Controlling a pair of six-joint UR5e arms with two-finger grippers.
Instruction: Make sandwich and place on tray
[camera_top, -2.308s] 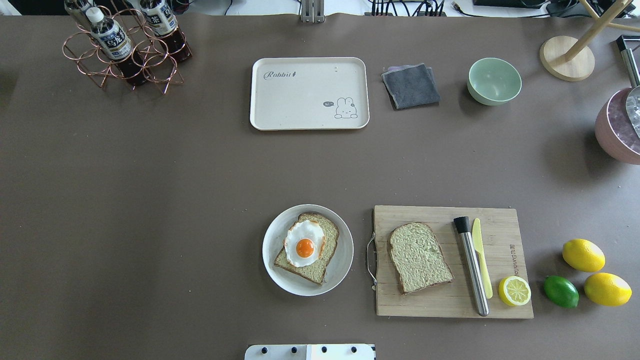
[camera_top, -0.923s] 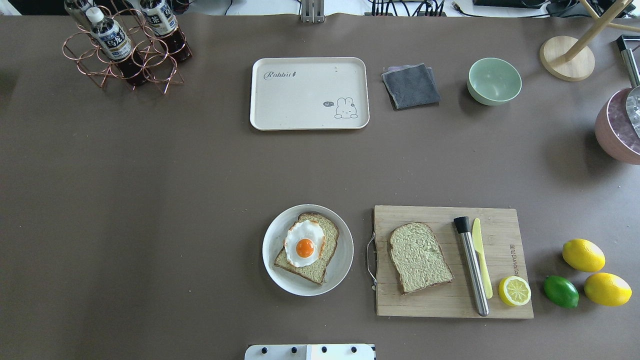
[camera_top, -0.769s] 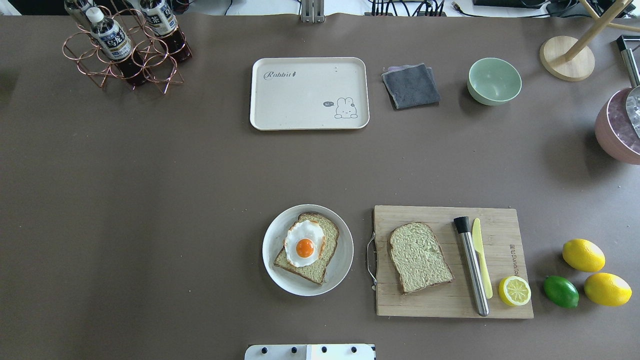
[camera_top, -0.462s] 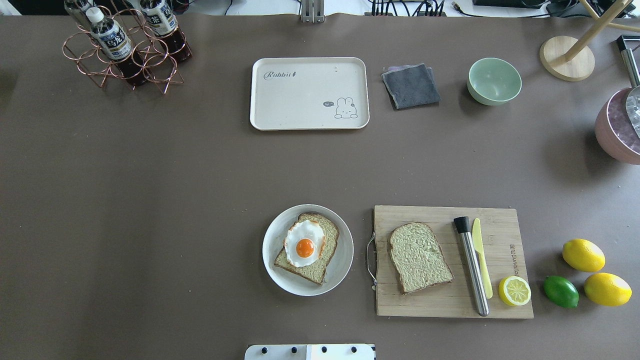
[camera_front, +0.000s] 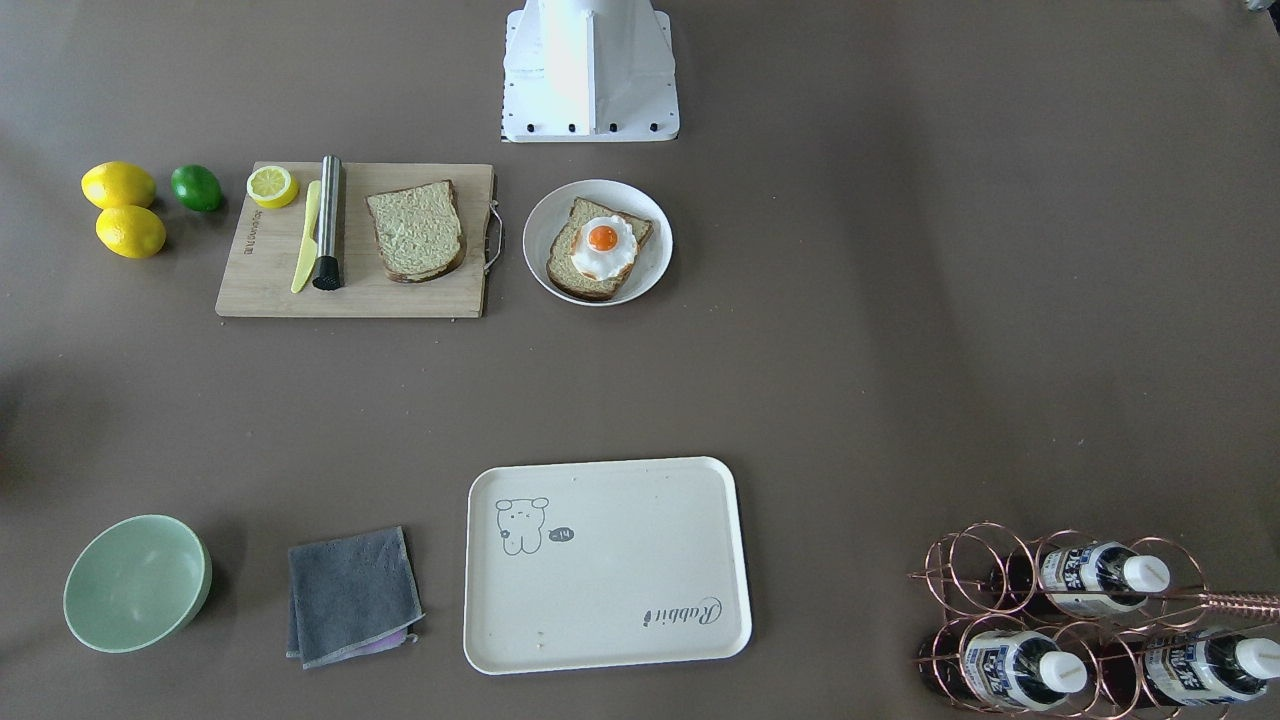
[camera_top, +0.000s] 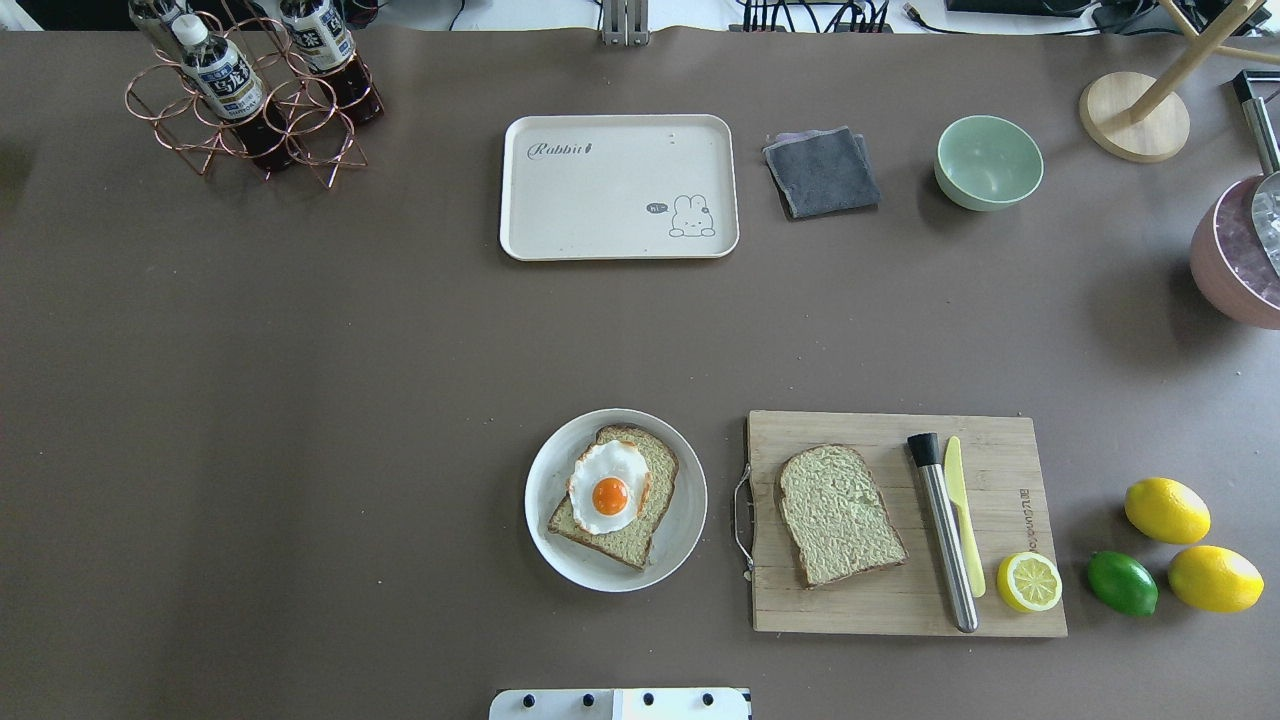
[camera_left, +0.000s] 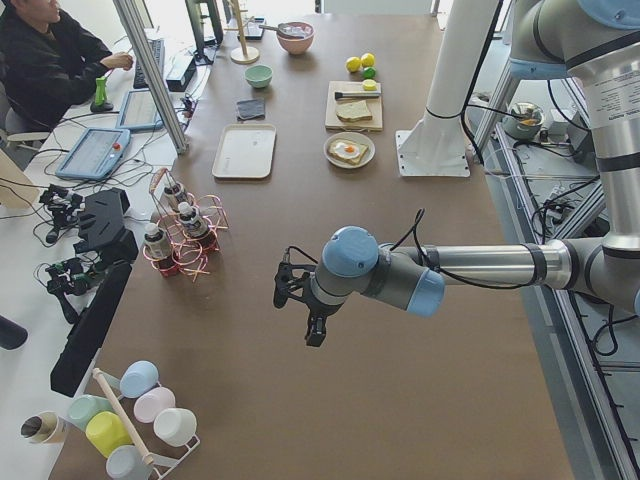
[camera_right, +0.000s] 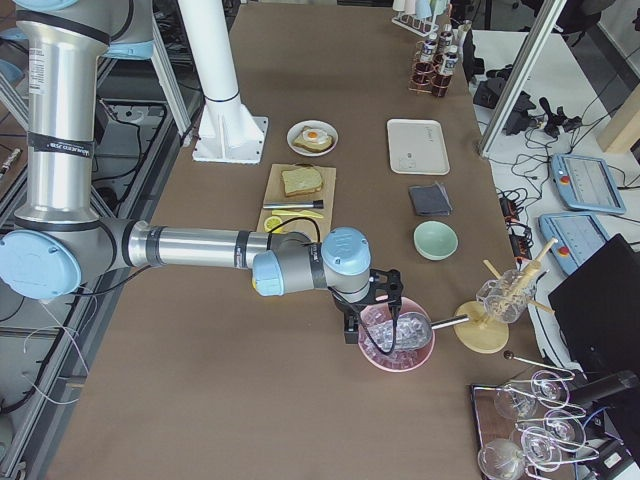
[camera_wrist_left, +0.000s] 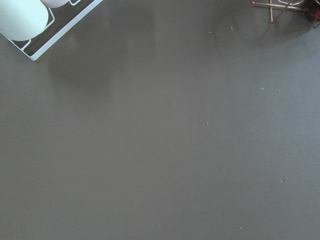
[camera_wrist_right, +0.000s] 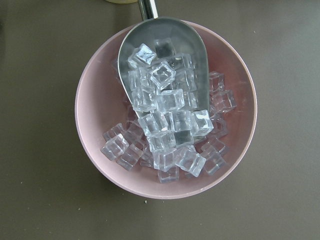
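Take the slice (camera_top: 840, 515) on the board (camera_top: 890, 610), lower right in the overhead view, by its crust edges and lay it square over the egg (camera_top: 608, 487) on the plate (camera_top: 680, 530) at lower centre, with the tray (camera_top: 620, 190) at upper centre; the left gripper (camera_left: 308, 325) and right gripper (camera_right: 370, 318) are open.

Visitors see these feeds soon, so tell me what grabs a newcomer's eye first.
The fried egg, bright orange yolk up, on a slice of bread on the white plate near the robot's base. Next, the pink bowl heaped with ice cubes and a metal scoop, filling the right wrist view.
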